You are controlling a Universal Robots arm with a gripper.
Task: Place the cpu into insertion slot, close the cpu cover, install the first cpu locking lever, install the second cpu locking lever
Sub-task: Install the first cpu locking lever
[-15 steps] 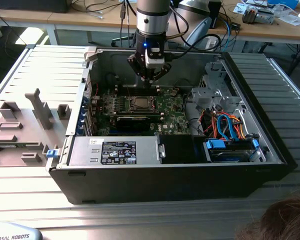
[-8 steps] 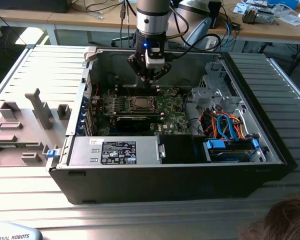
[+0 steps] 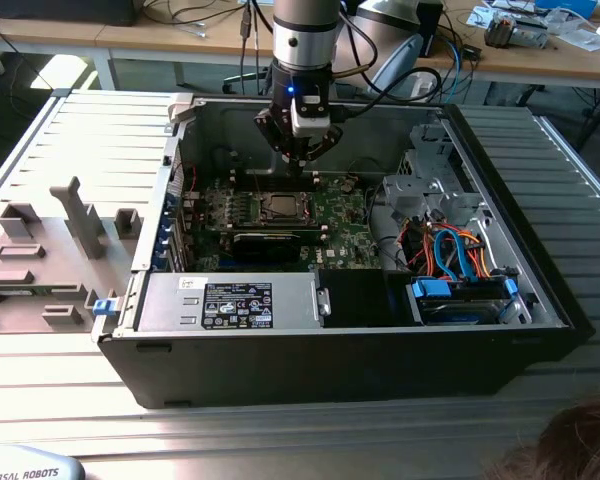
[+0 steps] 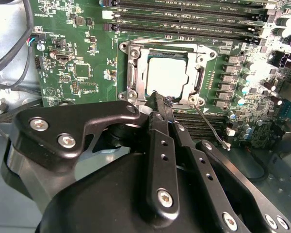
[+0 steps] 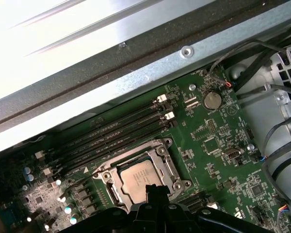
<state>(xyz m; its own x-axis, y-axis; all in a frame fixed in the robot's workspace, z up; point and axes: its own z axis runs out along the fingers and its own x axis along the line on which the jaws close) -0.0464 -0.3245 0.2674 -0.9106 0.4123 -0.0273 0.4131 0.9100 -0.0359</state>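
Note:
The cpu [image 4: 167, 75] shows its silver-grey top inside the insertion slot [image 4: 161, 45] on the green motherboard, also seen as cpu [image 5: 138, 179] and cpu [image 3: 277, 207]. The cpu cover [image 4: 136, 73] lies flat around the chip, its window framing the chip. A thin wire locking lever [image 4: 211, 126] sticks out at an angle from one corner of the socket, unlatched. My gripper [image 4: 158, 100] is shut with nothing between its fingers. Its tip hovers at the socket's edge beside the cover, gripper [image 5: 153, 190]. In the exterior view the gripper [image 3: 298, 160] hangs just behind the socket.
The open computer case [image 3: 540, 300] surrounds the board. Memory slots [image 5: 116, 133] run beside the socket. A power supply [image 3: 230, 303] and a drive cage with orange and blue cables [image 3: 450, 255] lie in front. A grey fixture tray [image 3: 40, 250] sits at the exterior view's left.

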